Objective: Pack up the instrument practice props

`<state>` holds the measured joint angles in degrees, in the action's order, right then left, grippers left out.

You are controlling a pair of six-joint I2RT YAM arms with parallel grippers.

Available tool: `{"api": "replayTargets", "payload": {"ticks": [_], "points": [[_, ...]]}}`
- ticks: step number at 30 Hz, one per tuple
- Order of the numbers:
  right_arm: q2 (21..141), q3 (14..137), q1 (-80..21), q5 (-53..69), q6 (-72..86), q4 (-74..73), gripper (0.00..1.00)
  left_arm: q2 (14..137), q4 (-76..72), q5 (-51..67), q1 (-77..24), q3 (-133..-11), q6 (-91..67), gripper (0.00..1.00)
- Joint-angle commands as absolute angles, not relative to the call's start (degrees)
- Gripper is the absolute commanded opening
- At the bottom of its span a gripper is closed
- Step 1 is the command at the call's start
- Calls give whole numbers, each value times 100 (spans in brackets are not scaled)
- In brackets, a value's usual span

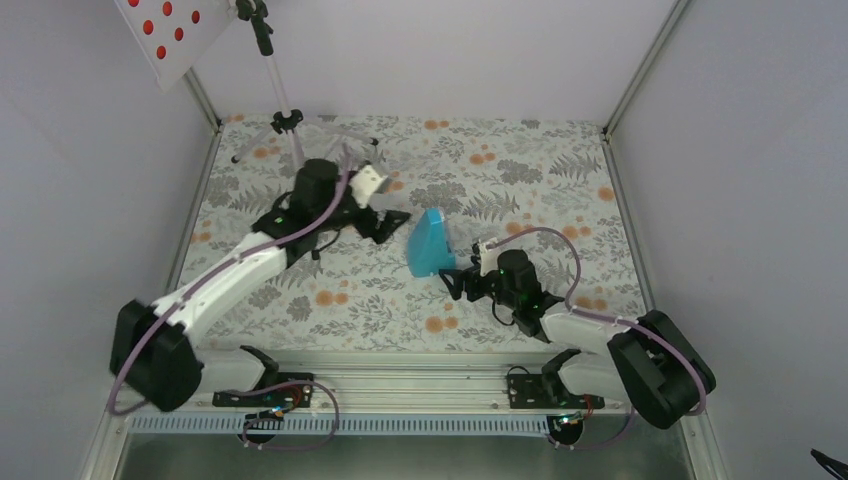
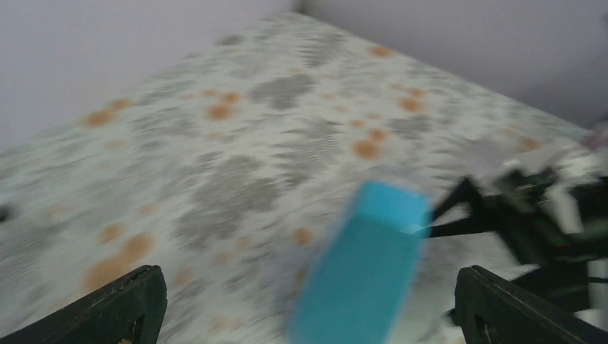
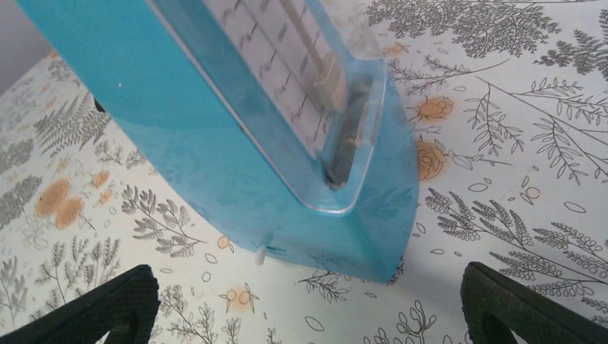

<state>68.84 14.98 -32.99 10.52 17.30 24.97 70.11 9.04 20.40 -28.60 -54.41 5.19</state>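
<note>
Top external: looked down from high above the near edge of the floral table (image 1: 560,150), far enough to take in all of it.
Left wrist: sat high and faced across the table toward the turquoise metronome (image 2: 362,265), fairly near, blurred.
Right wrist: sat very close to the metronome's base, angled down.
Shared: all 3 views held the metronome.

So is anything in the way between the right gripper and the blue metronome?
Nothing visible. The right gripper is open, right beside the turquoise metronome, with only bare flowery tablecloth between its fingers and the metronome's base.
</note>
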Motion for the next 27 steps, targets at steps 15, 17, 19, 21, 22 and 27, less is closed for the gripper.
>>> {"api": "replayTargets", "payload": {"ticks": [15,17,19,21,22,27], "points": [[8440,1577,-3958,-183,953,4067,100,9749,1283,4138,-3492,-7328,1682,100],[8532,1546,-3996,-157,977,4227,100,9852,1266,4096,-3489,-7320,1710,100],[8612,1522,-4037,-141,992,4359,100,9943,1269,4104,-3489,-7321,1745,100],[8685,1510,-4058,-143,1006,4438,100,10003,1269,4150,-3494,-7293,1777,97],[8733,1507,-4068,-167,1008,4467,100,10017,1269,4163,-3497,-7268,1806,94],[8909,1507,-4103,-536,1033,4519,100,9990,1262,4155,-3507,-7189,1955,72]]}}
